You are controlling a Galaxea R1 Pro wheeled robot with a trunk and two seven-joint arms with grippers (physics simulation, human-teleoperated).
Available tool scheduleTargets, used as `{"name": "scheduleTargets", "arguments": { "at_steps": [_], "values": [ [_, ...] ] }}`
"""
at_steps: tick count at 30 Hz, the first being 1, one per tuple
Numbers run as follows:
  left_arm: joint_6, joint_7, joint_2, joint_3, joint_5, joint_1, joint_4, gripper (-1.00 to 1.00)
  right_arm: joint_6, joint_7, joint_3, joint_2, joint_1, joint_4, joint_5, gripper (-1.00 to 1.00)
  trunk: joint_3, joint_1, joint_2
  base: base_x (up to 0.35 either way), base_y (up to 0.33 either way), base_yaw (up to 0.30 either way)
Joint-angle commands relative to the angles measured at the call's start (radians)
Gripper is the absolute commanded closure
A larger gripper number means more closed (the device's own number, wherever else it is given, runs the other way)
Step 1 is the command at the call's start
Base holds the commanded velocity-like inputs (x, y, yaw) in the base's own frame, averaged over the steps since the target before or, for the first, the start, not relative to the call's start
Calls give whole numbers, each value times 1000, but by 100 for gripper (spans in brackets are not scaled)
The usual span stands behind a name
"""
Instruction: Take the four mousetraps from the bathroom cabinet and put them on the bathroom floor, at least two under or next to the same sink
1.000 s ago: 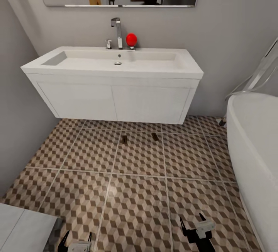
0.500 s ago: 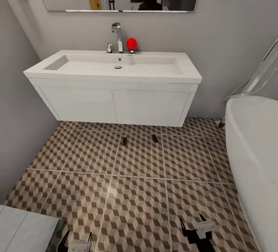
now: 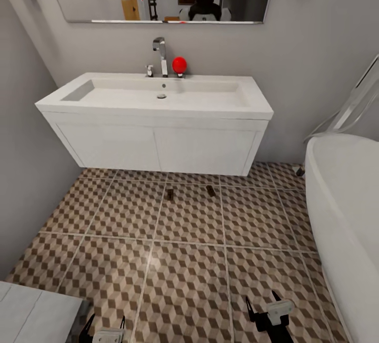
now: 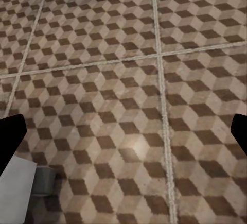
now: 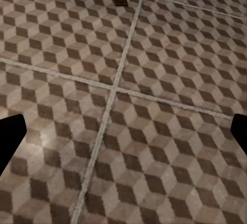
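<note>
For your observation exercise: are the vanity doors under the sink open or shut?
Shut. Both white doors sit flush with the vanity front below the sink, with only a thin seam between them.

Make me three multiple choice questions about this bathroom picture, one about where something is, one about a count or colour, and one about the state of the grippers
1. Where do the small tan wooden mousetraps lie?
A. in the basin
B. on the cube-patterned floor tiles in front of the white wall-hung vanity sink
C. on the bathtub rim

2. What colour is the round object beside the chrome tap?
A. red
B. blue
C. green

3. How is the right gripper?
A. shut on a mousetrap
B. holding the tap
C. open and empty

Answers: 1 B, two traps sit on the tiles just before the vanity. 2 A, it is plainly red. 3 C, its fingers stand apart over bare floor, like the left gripper.
</note>
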Motion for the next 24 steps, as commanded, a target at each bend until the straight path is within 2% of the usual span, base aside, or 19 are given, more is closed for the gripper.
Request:
{"name": "scheduleTargets", "arguments": {
  "at_steps": [1, 24],
  "values": [
    [-3, 7, 0, -8, -1, -1, 3, -100, -2, -9, 8, 0, 0, 1, 2, -100, 3, -4, 7, 0, 0, 0],
    [-3, 7, 0, -8, -1, -1, 3, -100, -2, -9, 8, 0, 0, 1, 1, -100, 75, -92, 168, 0, 0, 0]
  ]
}}
